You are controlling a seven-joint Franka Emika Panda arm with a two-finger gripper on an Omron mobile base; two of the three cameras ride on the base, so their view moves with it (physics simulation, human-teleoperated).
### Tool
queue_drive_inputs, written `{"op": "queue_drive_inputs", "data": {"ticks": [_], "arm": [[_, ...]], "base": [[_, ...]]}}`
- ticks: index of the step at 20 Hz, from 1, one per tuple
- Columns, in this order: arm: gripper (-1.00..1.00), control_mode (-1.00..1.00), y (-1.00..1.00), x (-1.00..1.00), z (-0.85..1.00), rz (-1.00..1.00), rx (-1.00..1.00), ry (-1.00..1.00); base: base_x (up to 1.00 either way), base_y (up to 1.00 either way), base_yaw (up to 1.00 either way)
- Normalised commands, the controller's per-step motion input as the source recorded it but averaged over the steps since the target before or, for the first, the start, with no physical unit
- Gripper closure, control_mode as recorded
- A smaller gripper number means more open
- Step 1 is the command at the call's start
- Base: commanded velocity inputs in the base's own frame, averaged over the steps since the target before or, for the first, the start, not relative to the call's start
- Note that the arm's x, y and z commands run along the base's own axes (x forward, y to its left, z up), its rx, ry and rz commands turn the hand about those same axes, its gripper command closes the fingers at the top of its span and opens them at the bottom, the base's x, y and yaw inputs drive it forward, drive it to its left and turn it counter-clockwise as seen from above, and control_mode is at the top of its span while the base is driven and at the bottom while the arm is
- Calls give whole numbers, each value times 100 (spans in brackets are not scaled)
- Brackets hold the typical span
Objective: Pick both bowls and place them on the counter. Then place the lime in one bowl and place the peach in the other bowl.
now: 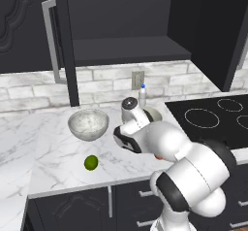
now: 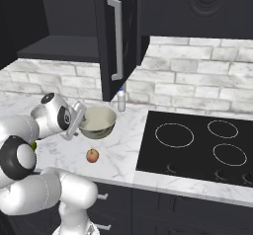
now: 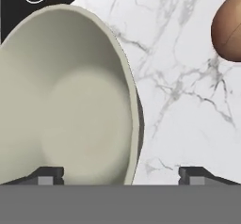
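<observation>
2 bowls on the counter (image 1: 48,142): marbled bowl (image 1: 88,124) back-left, cream bowl (image 2: 98,121) near the stovetop (image 2: 197,145). Gripper (image 3: 121,173) wide over its rim, probably just released. Next: lime (image 1: 91,162) at front edge, then peach (image 2: 92,155).

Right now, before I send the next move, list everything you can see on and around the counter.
Marbled bowl: one, white-grey, on the counter left of the arm.
Cream bowl: one, cream, on the counter beside the stovetop, at the gripper.
Lime: one, green, on the counter in front of the marbled bowl.
Peach: one, reddish-orange, on the counter in front of the cream bowl.
Bottle: one, pale, by the back wall.
Stovetop: one, black, right side.
Counter: one, white marble.
Gripper: one, open, straddling the cream bowl's rim.
</observation>
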Motion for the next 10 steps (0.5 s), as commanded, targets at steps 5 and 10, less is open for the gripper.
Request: {"op": "queue_drive_inputs", "data": {"ticks": [5,10], "arm": [[-100,-100,18,-33,25,4,0,-12],[-100,-100,15,-31,39,9,-2,-16]], "base": [[0,0,0],[0,0,0]]}}
